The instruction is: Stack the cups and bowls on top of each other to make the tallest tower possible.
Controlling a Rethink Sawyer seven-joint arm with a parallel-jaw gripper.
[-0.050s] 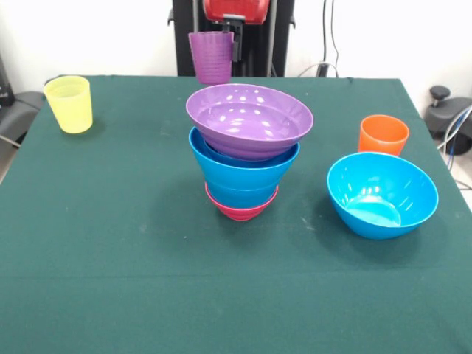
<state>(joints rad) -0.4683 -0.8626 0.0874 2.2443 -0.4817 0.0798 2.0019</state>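
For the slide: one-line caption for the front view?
Gripper holds a purple cup above the tower; yellow cup, orange cup and a blue bowl wait aside.

The setting reads as a robotics lab or test room — a flat surface draped in dark green cloth (110, 243) stands before a plain white wall (383, 37). A black pedestal column (184, 37) carries a red robot housing (234, 9), loose dark cables (328, 44) hang down the wall, and black equipment (442, 110) sits at the right edge.
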